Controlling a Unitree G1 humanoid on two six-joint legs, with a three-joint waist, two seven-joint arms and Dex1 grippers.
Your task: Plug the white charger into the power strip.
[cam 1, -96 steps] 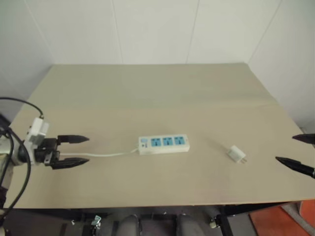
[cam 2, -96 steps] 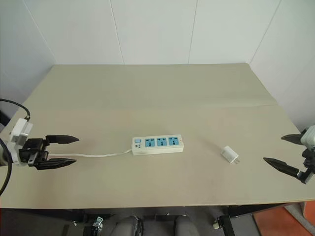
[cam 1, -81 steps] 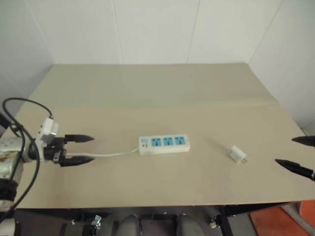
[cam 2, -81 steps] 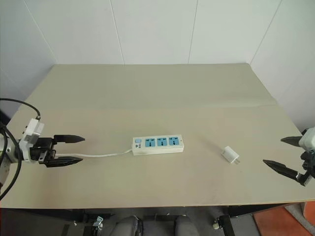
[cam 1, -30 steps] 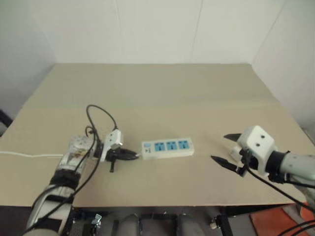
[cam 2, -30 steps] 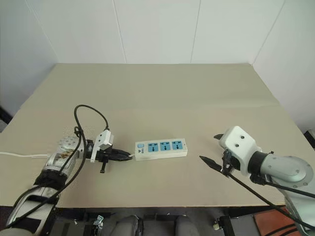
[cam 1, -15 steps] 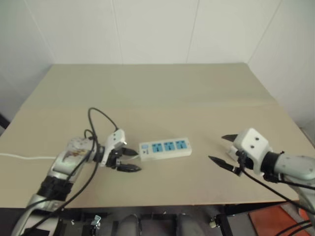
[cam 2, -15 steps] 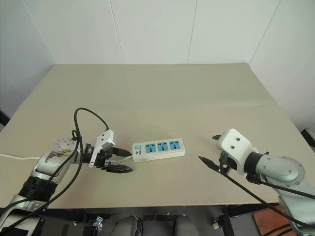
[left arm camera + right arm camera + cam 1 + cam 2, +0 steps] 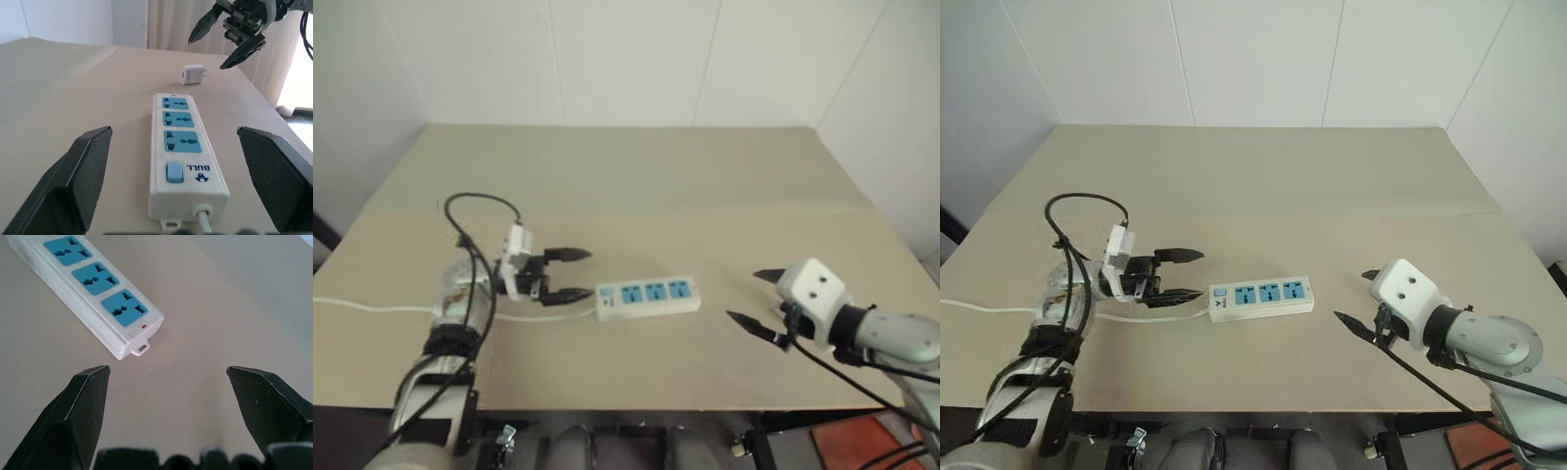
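Note:
The power strip (image 9: pixel 646 296) lies flat in the middle of the table, its three blue sockets facing up and its switch end toward my left gripper (image 9: pixel 585 274). That gripper is open and holds nothing, hovering just off the switch end. In the left wrist view the white charger (image 9: pixel 193 74) lies on its side on the table beyond the strip's far end. My right gripper (image 9: pixel 744 296) hangs above the charger, open and holding nothing, pointing toward the strip's far end (image 9: pixel 132 330).
The strip's thin white cord (image 9: pixel 372 308) runs left along the table to its left edge. The table's front edge (image 9: pixel 705 409) is close below both grippers. White walls stand behind the table and to its right.
My left gripper was shut beside the strip's switch end a second ago; it has opened, lifted slightly and turned level. The right gripper has come in from the table's right edge and is now almost still. The camera view shifted a little.

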